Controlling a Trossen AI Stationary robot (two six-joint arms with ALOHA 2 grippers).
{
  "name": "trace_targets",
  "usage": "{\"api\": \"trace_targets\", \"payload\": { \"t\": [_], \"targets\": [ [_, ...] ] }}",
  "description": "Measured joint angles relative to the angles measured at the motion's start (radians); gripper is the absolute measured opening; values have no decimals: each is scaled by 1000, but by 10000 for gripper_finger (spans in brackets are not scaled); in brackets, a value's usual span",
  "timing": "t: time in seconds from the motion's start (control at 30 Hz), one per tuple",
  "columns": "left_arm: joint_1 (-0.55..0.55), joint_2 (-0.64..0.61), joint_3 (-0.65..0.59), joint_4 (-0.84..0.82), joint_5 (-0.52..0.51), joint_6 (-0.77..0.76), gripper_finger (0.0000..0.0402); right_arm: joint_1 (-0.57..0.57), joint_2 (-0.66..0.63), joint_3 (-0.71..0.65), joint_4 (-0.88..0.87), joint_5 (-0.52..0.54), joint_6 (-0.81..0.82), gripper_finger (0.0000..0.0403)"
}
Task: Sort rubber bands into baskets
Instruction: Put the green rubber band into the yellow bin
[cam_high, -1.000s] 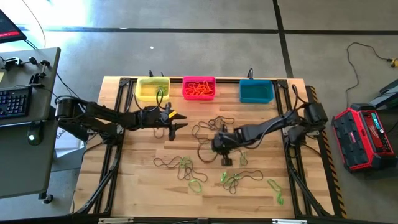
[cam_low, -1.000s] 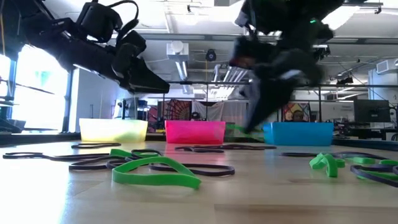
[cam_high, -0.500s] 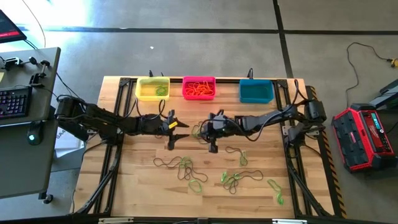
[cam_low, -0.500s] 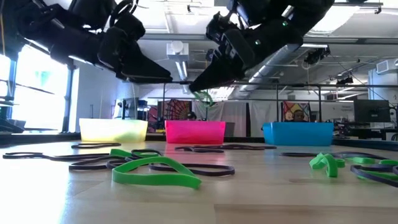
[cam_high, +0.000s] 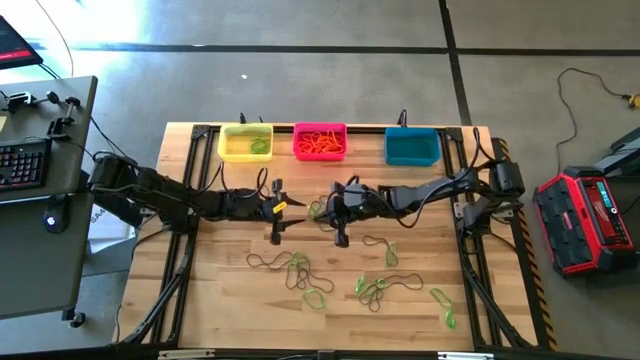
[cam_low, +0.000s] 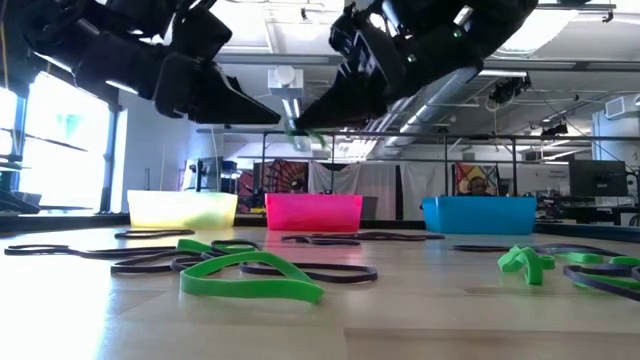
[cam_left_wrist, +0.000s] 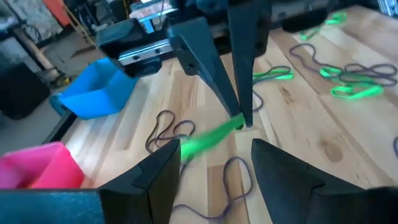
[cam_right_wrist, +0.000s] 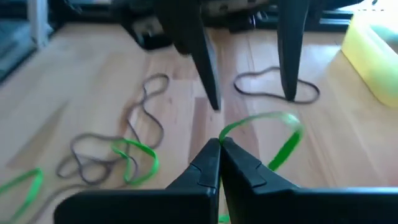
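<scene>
bright window glare at left in low view, blurred wrist views

both arms raised mid-table, left claw spread facing pinched-closed right claw

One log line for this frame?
right hand: shut on green band | left hand: open, facing it | above table, mid-handoff

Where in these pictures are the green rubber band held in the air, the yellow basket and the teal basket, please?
green rubber band (cam_right_wrist: 273, 140): right wrist view, on the loop hanging from the shut right hand (cam_right_wrist: 219, 149).
yellow basket (cam_high: 245, 129): high view, on its far rim.
teal basket (cam_low: 478, 214): low view, on its front wall.
</scene>
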Motion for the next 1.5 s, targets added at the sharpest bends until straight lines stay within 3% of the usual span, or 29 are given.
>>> {"api": "trace_targets", "payload": {
  "t": [0.13, 0.33, 0.7, 1.03, 1.33, 1.5],
  "targets": [
    [-26, 0, 0, 0, -26, 59, 191, 0, 0, 0, 41, -34, 42, 0],
    [-50, 0, 0, 20, -161, 87, 191, 0, 0, 0, 79, -70, 74, 0],
    [-81, 0, 1, 85, -132, 136, 184, 0, -1, 0, 125, -84, 147, 0],
    [-81, 1, 14, 77, -111, 133, 113, 5, -1, 0, 162, -126, 148, 0],
    [-80, 1, 36, 49, -112, 151, 24, 7, -1, 0, 162, -126, 182, 2],
    [-76, 1, 36, 22, -168, 116, 4, 16, -1, 0, 116, -107, 154, 43]
  ]
}}
